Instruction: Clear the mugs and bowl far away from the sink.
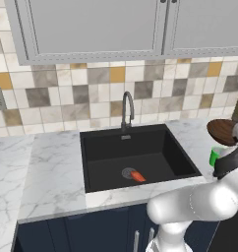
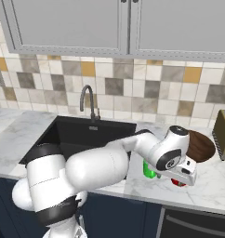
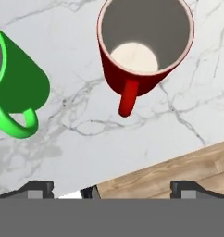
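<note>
Red mug (image 3: 144,51) upright and empty on marble counter (image 3: 86,134), green mug (image 3: 16,88) beside it, orange object (image 1: 137,176) in black sink (image 1: 135,157), gripper (image 3: 111,190) fingers spread wide, grasping nothing.

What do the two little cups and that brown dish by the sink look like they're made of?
Red mug: probably glazed ceramic, smooth red outside, pale inside. Green mug: glossy single colour, ceramic or plastic. Bowl: looks like wood, dark brown with grain streaks.

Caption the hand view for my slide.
Open gripper hovering above red mug and green mug on marble counter.
</note>
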